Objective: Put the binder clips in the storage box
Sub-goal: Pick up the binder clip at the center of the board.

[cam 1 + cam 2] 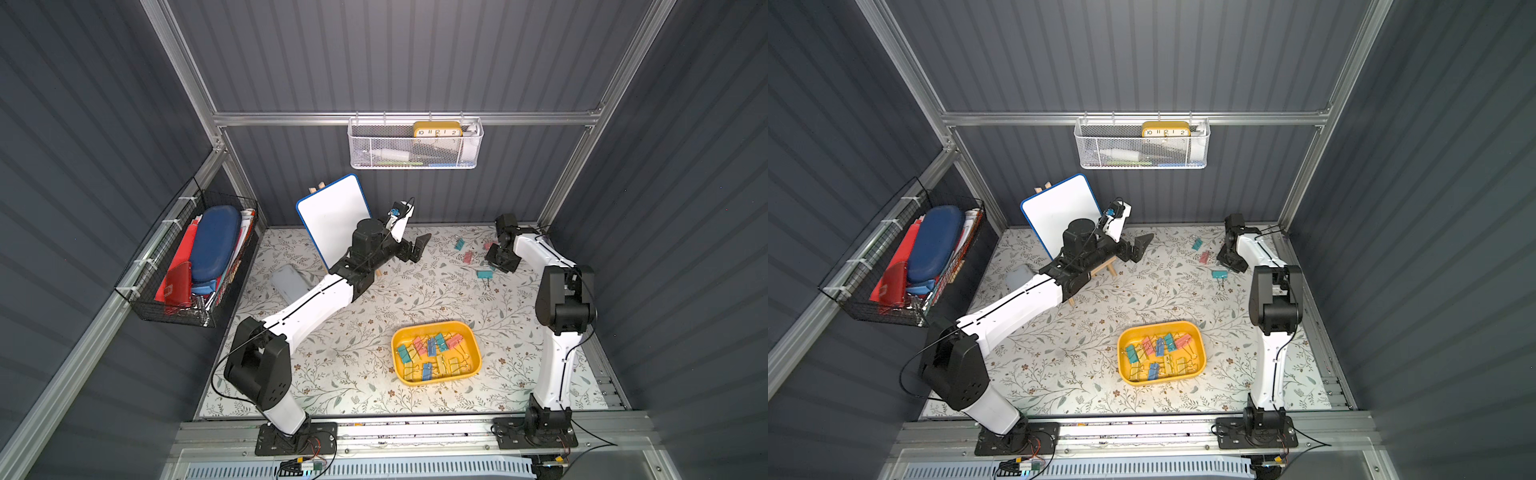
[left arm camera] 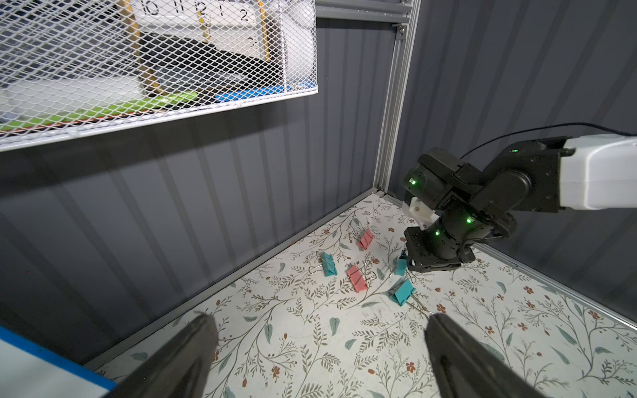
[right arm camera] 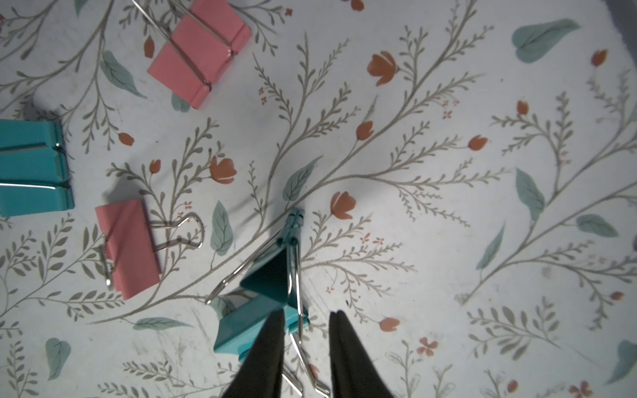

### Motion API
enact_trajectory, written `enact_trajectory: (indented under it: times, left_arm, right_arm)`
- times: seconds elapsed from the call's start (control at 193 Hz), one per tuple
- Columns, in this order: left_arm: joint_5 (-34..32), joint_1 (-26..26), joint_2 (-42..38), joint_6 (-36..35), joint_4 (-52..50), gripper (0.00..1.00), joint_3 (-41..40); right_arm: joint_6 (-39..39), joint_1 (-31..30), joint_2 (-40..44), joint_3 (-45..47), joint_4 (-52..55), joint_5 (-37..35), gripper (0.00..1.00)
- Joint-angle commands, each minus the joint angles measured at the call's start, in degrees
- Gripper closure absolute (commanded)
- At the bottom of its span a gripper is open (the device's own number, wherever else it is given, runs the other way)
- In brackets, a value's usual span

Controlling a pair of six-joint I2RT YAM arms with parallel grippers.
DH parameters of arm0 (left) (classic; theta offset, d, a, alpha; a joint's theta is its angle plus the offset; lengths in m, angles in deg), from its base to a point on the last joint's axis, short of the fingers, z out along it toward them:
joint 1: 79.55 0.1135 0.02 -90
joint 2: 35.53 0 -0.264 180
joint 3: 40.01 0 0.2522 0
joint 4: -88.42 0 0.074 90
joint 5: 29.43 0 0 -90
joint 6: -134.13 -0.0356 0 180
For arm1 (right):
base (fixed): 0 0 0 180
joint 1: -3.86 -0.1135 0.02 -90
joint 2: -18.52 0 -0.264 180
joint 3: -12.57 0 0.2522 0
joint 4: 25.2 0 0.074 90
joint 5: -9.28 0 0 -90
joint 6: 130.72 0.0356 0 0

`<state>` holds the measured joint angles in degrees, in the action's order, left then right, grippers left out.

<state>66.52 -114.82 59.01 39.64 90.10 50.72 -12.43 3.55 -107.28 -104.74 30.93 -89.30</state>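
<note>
Floral-print bench fills the floor of the grey booth. Left arm reaches from the near left toward the far middle. Right arm runs up the right edge and bends down into the far right corner.

We note a black wire basket on the left wall, packed with red and blue items. A white mesh basket hangs on the far wall with a yellow clock inside. A blue-edged whiteboard leans on a wooden easel at far left, partly behind the left arm.

The yellow storage box sits near, right of centre, well apart from both pincers. In both top views it holds a heap of binder clips in teal, blue, pink and yellow. A grey lidded box lies at left, beside the left arm.

Left pincer hangs over the far middle, jaws spread wide, nothing between them.

Right pincer is down at the bench in the far right corner, jaws part-way apart. Its wrist view shows a teal clip at the tips. One finger overlaps the clip body, and the wire handles lie in the gap. We see no pinch on them.

Left of it lie two pink clips and one further teal clip.
</note>
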Motion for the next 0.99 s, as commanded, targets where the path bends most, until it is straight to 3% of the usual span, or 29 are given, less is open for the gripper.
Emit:
enact_trajectory:
  times: [0.0, 0.202, 0.357, 0.46, 0.569, 0.734, 0.983]
  left_arm:
    - [0.0, 0.0, -2.2, -0.7, 1.2, 0.01, -0.5]
    - [0.2, -0.1, -2.3, -0.5, 1.2, 0.01, -0.5]
    - [0.5, -0.1, -2.3, -0.4, 1.3, 0.01, -0.5]
    - [0.6, -0.1, -1.9, -0.4, 1.4, 0.01, -0.4]
    - [0.1, -0.1, -1.7, -0.4, 1.2, 0.01, -0.5]
    - [0.4, -0.1, -1.6, -0.5, 1.3, 0.01, -0.3]
    - [-0.1, -0.1, -2.0, -0.5, 1.2, 0.01, -0.5]
  right_arm:
    - [-3.6, 0.1, -1.9, -2.9, 5.4, 0.0, 0.72]
    - [-8.8, -0.2, -4.4, -7.0, 10.5, -1.7, 0.64]
    - [-9.2, -0.3, -3.9, -8.6, 11.1, 0.9, 0.66]
    - [-4.0, -0.5, -2.8, -6.1, 7.4, 8.2, 0.66]
    - [2.3, -0.8, 1.2, -0.5, -0.6, 10.1, 0.64]
    - [12.2, -0.9, 4.3, 2.2, -4.4, 6.4, 0.58]
    - [28.0, -0.9, 2.0, 2.2, -5.0, 2.5, 0.56]
